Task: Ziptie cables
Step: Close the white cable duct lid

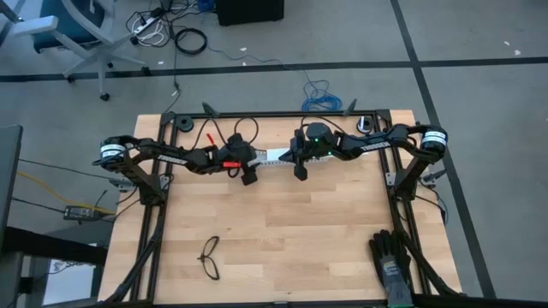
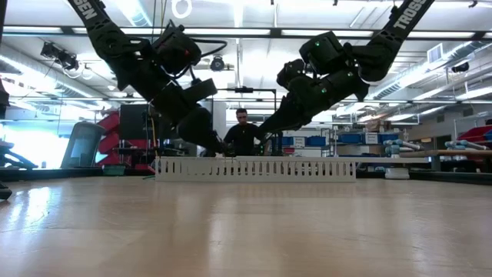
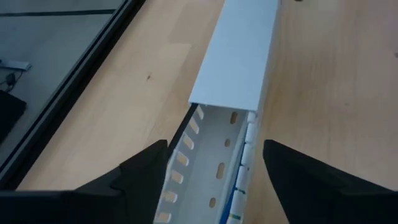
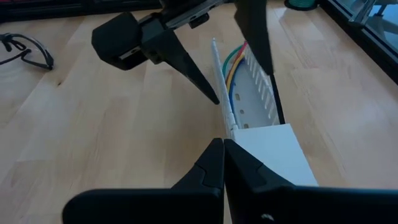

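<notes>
A white slotted cable duct (image 1: 272,158) lies left to right on the far half of the table; a white cover (image 4: 273,155) closes its right part. In the open left part lie the cables (image 4: 233,68), green, orange, yellow and blue. A thin dark strip (image 3: 181,127), perhaps the ziptie, runs along the duct's far wall. My left gripper (image 3: 214,149) is open, one finger on each side of the duct's open end, with a gap to the near wall only. My right gripper (image 4: 222,144) is shut, its tips at the near corner of the cover's end. My right gripper points its shut fingertips (image 4: 219,149), slanting down from the table's right, at the near corner of the cover's end (image 4: 239,129). Whether they touch the cover or the duct's near wall, I cannot tell.
Black glasses (image 1: 210,257) lie near the front left, black gloves (image 1: 392,261) at the front right. A dark frame (image 1: 257,114) borders the table's far edge, close behind the duct. A person (image 2: 244,131) stands in the room beyond. Bare wood lies in front of the duct.
</notes>
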### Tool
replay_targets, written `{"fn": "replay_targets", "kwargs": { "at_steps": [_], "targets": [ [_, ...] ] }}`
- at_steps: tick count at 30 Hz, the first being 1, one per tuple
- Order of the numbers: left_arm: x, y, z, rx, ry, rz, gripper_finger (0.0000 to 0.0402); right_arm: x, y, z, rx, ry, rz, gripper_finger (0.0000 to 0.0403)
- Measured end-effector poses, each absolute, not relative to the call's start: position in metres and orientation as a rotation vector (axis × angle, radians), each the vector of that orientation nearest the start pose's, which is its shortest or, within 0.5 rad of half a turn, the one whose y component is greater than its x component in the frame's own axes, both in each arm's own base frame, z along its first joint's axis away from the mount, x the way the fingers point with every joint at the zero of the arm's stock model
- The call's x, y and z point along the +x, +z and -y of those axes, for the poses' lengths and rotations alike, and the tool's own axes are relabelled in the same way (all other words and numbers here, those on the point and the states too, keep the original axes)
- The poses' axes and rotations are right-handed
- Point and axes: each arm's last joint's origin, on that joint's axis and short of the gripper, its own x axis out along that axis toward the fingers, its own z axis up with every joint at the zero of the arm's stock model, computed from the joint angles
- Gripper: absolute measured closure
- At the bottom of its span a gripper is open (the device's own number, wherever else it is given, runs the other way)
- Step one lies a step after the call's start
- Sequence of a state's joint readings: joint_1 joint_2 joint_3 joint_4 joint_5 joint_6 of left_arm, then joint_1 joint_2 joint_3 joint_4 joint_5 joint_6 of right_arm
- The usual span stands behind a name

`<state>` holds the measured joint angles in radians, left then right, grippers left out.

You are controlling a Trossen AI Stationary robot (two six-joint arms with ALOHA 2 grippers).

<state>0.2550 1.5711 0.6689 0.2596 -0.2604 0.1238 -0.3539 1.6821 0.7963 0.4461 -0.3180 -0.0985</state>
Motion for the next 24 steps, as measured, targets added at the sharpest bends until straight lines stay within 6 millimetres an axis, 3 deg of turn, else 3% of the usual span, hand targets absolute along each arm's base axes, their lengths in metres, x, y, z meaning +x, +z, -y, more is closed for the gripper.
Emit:
{"fn": "replay_targets", "kwargs": {
  "at_steps": [6, 11, 16, 24],
  "targets": [
    [0.286, 0.158, -0.082, 0.118, 0.461, -0.644, 0.0097, 0.321, 0.173, 0.104, 0.045, -0.001, -0.418, 0.0403],
    [0.286, 0.157, -0.082, 0.025, 0.479, -0.632, 0.0096, 0.32, 0.173, 0.104, 0.048, -0.001, -0.426, 0.0403],
    [0.28, 0.15, -0.086, -0.027, 0.39, -0.706, 0.0096, 0.32, 0.173, 0.104, 0.048, -0.001, -0.426, 0.0403],
    [0.276, 0.15, -0.097, 0.018, 0.408, -0.727, 0.0096, 0.32, 0.173, 0.104, 0.048, -0.001, -0.426, 0.0403]
  ]
}}
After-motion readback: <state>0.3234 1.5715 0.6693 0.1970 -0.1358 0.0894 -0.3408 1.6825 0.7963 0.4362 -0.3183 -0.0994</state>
